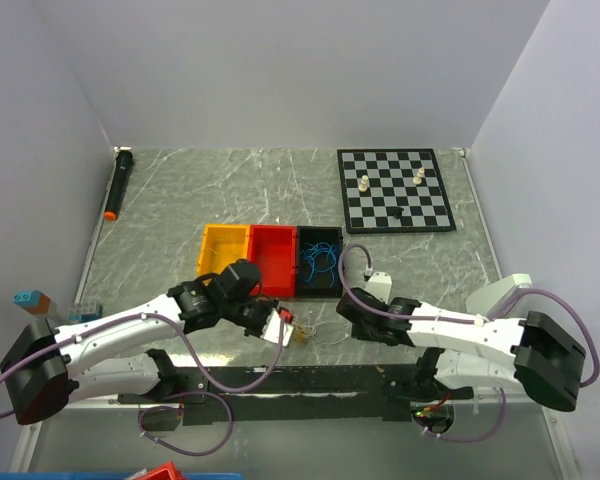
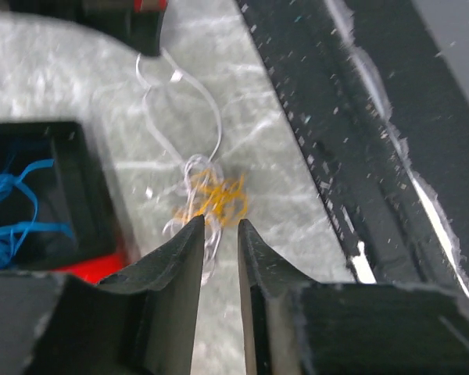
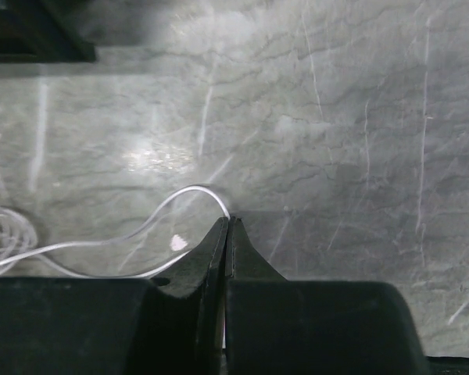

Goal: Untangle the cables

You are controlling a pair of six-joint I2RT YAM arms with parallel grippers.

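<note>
Starting with the top view: left fingers (image 1: 288,330) raised above the near edge of the surface (image 1: 180,200), just beside a small clump (image 1: 303,337) of white and yellow-orange cables. On the clump's other side, near it, right fingers (image 1: 359,329), with a white cable (image 1: 327,338) strung between. Farther back, three bins in a touching row: yellow bin (image 1: 225,250), red bin (image 1: 274,258), and black bin (image 1: 339,250) with blue cables (image 1: 320,262) coiled inside. Beyond those, a chessboard (image 1: 395,190) with a few pieces, and a black marker (image 1: 118,185) with an orange tip by the left wall.

Moving to the left wrist view: fingers parted by a narrow gap, tips above the near edge of the clump (image 2: 215,195), white loops lying below the gap, nothing clearly gripped. White cable (image 2: 216,129) curling away from the clump. Blue cables (image 2: 12,219) in the black bin (image 2: 90,195) at left, apart from the clump.

Turning to the right wrist view: fingers (image 3: 228,226) pressed fully together, pinching the white cable (image 3: 195,187) at the tips. From there, an arc off to the left across the surface (image 3: 336,117), into blurred white loops at the left edge.
</note>
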